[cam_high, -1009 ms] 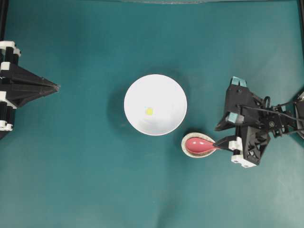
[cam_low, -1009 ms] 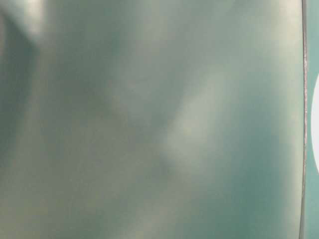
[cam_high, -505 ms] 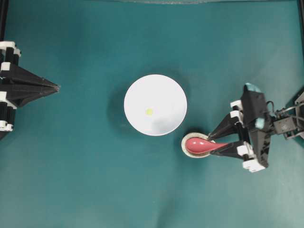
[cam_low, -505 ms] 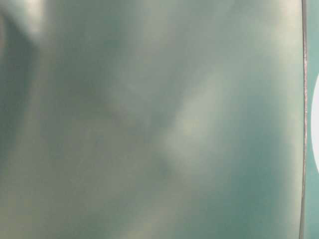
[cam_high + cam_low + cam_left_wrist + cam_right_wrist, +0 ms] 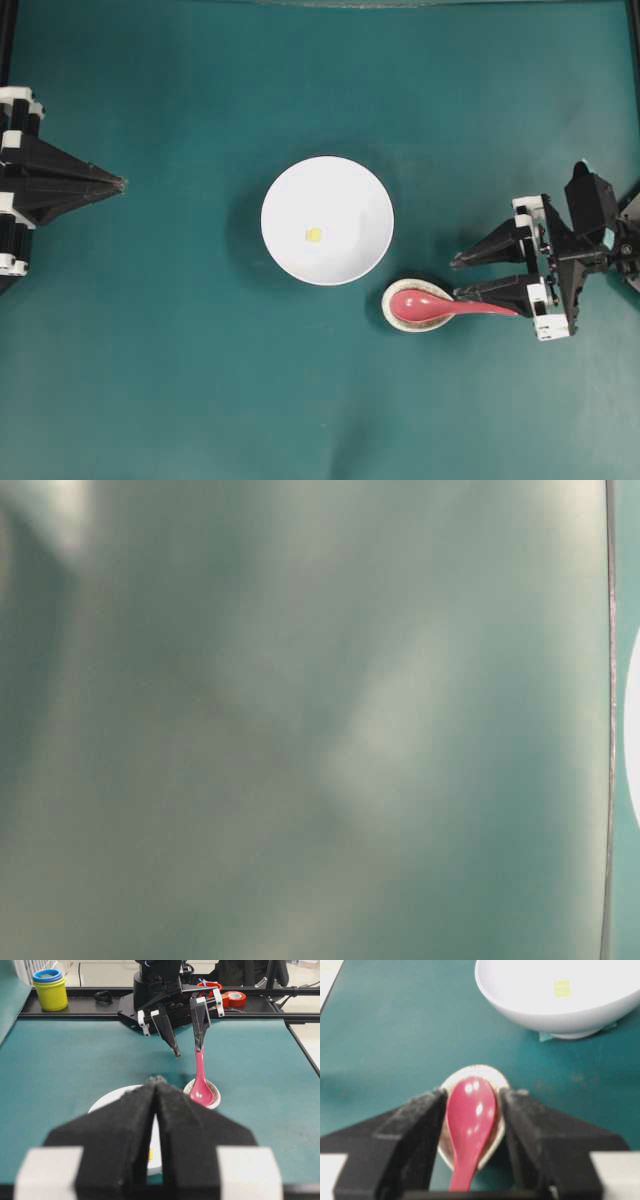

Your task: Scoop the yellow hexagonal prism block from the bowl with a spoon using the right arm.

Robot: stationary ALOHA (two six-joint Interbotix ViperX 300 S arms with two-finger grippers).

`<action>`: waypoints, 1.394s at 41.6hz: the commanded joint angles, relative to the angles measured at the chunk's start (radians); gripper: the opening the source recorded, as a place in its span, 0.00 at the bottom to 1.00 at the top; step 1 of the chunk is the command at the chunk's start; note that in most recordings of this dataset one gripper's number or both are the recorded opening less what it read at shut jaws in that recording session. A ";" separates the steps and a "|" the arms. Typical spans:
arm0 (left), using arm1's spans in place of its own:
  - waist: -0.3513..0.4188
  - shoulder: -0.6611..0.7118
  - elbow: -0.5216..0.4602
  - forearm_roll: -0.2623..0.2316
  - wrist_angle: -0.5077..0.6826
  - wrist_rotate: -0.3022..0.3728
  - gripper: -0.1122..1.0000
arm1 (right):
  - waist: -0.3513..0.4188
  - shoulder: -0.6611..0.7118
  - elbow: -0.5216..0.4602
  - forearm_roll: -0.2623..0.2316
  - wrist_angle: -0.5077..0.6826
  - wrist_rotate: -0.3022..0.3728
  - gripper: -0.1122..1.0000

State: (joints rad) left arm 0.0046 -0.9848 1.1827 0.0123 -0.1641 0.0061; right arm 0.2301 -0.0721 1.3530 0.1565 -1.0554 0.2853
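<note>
Right gripper [image 5: 458, 277] spread wide, holding nothing, fingers [image 5: 490, 294] both on the 12 o'clock side of the spoon [image 5: 440, 305] handle without a visible clamp. In the overhead view: one finger lying along the handle's upper edge, possibly touching it, the other well clear toward 12 o'clock. In the right wrist view: both fingers flanking the red scoop, gaps on either side, handle running back toward the camera.

Spoon long axis: along the 3-to-9 o'clock line of the overhead view, almost in line with the fingers. Scoop pointing to 9 o'clock, resting in the small speckled dish [image 5: 392, 312]; handle pointing to 3 o'clock, toward the gripper and tilted upward off the dish rim.

Bowl [image 5: 345, 185] at 10 o'clock from the spoon's scoop, just beside the dish. Yellow block [image 5: 314, 235] lying loose on the bowl floor, slightly toward 8 o'clock from centre; untouched.

Left gripper [image 5: 118, 183] pressed shut, empty, parked far out at 9 o'clock from the bowl; right arm [image 5: 590, 250] much the nearer to the spoon.

Judged step: closing on the handle. Judged need: squeeze square across the handle, since an off-axis pinch risks rolling the glossy spoon.

Table-level view: blurred teal, nothing legible.
</note>
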 commanded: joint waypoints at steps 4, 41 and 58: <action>0.002 0.011 -0.020 0.003 0.005 0.000 0.10 | 0.091 0.080 -0.003 0.114 -0.106 -0.025 0.57; 0.002 0.012 -0.018 0.002 0.009 0.000 0.10 | 0.410 0.314 -0.017 0.499 -0.272 -0.080 0.57; 0.002 0.012 -0.020 0.003 0.009 0.000 0.10 | 0.410 0.321 -0.035 0.500 -0.196 -0.124 0.56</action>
State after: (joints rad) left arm 0.0046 -0.9817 1.1827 0.0123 -0.1503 0.0077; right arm 0.6366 0.2577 1.3238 0.6535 -1.2487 0.1672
